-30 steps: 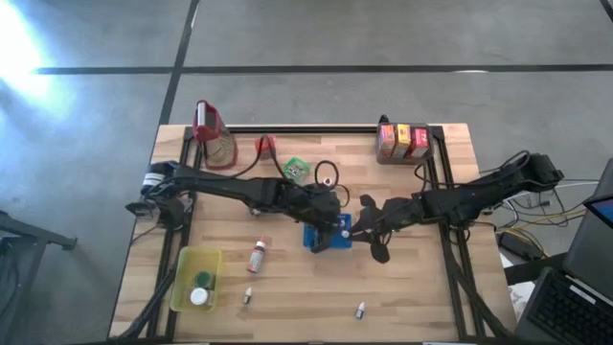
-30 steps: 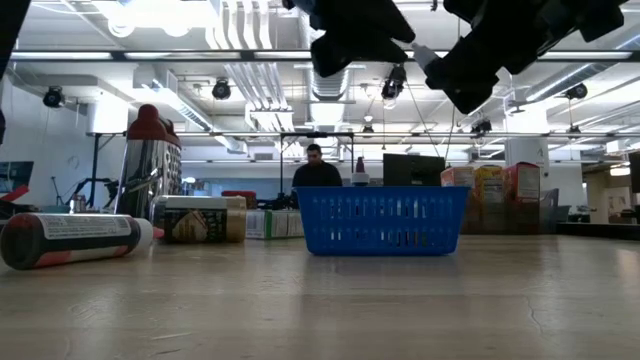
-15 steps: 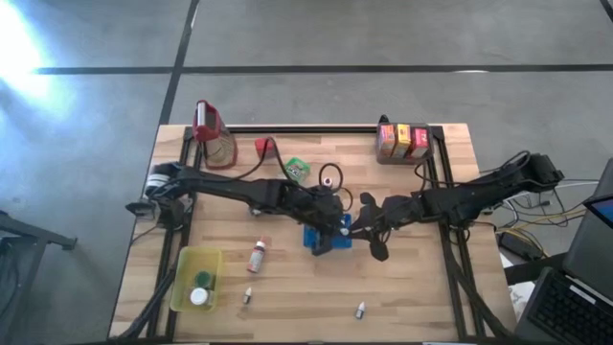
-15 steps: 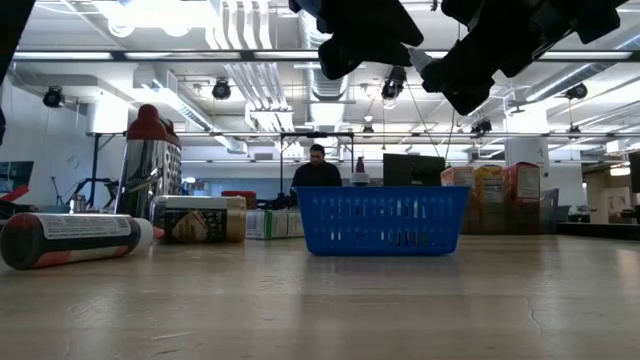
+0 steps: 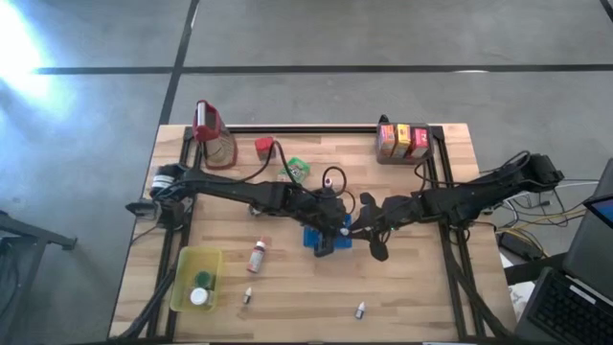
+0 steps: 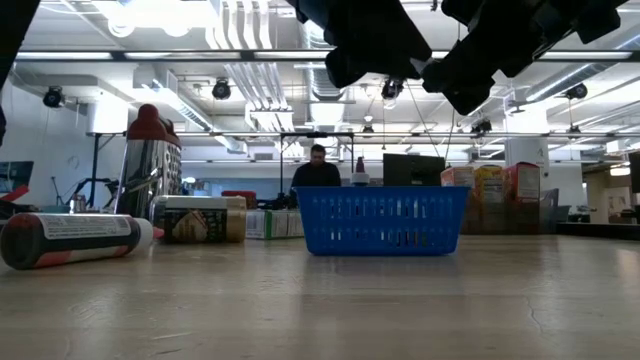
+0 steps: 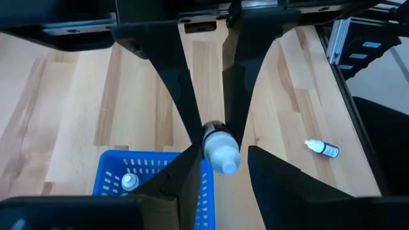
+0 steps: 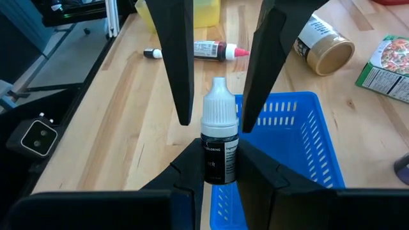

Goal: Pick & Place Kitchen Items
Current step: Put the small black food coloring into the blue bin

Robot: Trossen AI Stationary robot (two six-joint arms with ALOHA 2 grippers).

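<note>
A: Where does the bottle sit against the fingers?

B: Only the right gripper is clenched on it. The right gripper (image 8: 216, 163) pinches a dark bottle (image 8: 219, 142) upright between its fingers, white cap pointing away from the wrist. The left gripper (image 7: 219, 167) holds nothing, its fingers standing apart by the same bottle.

A: And the basket (image 8: 300, 150)?

B: Directly beyond both sets of fingertips, just below them; one small bottle (image 7: 130, 183) already lies inside. Neither arm looks clearly nearer.

A: Count what's loose?

B: Two tiny bottles (image 5: 247, 296) (image 5: 361, 310) and one red-labelled bottle (image 5: 257, 256) on the table, well apart from either gripper.
</note>
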